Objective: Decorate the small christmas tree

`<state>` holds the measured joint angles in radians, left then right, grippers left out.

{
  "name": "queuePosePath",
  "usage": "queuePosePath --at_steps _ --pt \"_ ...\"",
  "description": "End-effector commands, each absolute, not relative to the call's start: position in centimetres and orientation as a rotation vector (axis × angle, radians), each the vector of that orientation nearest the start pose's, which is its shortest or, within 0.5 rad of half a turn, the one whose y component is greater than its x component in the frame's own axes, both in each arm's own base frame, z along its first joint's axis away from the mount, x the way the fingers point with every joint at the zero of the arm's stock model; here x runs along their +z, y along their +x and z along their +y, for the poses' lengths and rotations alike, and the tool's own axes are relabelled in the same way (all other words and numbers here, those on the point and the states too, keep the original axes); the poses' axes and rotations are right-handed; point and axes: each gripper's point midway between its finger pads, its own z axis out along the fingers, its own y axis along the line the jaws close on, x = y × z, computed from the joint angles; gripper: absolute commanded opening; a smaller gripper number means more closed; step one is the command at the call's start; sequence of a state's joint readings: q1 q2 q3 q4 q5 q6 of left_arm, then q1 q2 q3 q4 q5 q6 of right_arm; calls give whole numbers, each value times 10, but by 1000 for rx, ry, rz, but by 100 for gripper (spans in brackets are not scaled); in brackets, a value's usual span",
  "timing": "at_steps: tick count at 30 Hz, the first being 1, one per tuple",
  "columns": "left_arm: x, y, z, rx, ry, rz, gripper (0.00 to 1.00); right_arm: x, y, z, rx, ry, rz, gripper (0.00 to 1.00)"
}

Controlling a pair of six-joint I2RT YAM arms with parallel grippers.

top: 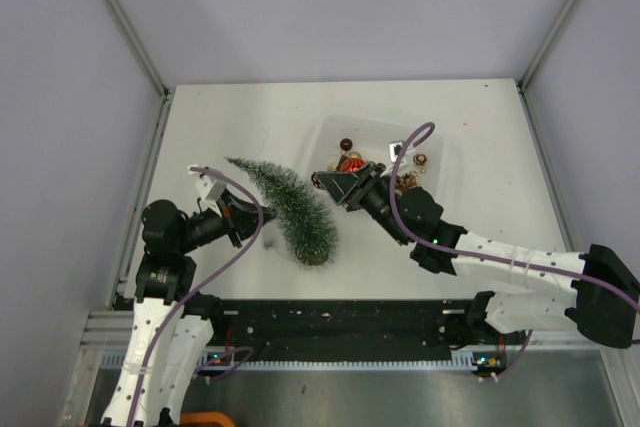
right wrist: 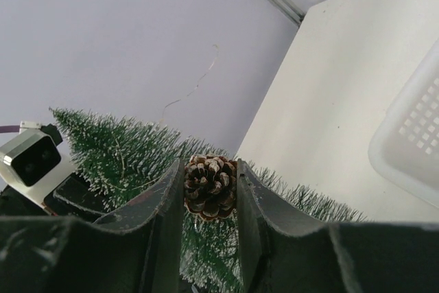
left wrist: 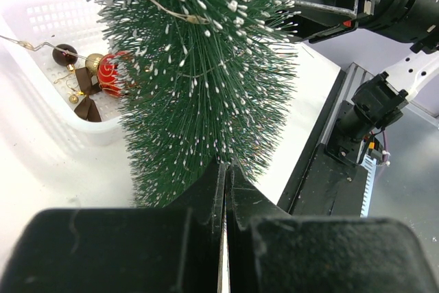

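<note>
The right gripper (top: 338, 185) is pinching a pinecone (right wrist: 210, 186) between its 2 narrowly parted fingers, just beside the small christmas tree (top: 290, 209). The left gripper (left wrist: 224, 183) is pressing its closed tips into the bristles. The tree is standing tilted between both grippers, left of the white tray (top: 450, 152).

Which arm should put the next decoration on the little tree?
Right, I think. The right gripper holds a pinecone close beside the small christmas tree. The left gripper is shut against the tree's bristles, with no ornament in it.
</note>
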<state>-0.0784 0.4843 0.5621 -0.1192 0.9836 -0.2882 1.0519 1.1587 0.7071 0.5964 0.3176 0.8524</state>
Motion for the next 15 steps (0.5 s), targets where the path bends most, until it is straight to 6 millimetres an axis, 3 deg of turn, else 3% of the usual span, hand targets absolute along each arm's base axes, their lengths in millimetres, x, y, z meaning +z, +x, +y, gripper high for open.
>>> queuePosePath --at_steps 1,9,15 --pt "284 170 -168 -1045 656 1511 0 314 223 344 1297 154 1557 0" --pt "283 174 -167 -1038 642 1516 0 297 214 337 1269 170 1596 0" --pt "282 175 -167 -1036 634 1521 0 301 204 334 1297 175 1590 0"
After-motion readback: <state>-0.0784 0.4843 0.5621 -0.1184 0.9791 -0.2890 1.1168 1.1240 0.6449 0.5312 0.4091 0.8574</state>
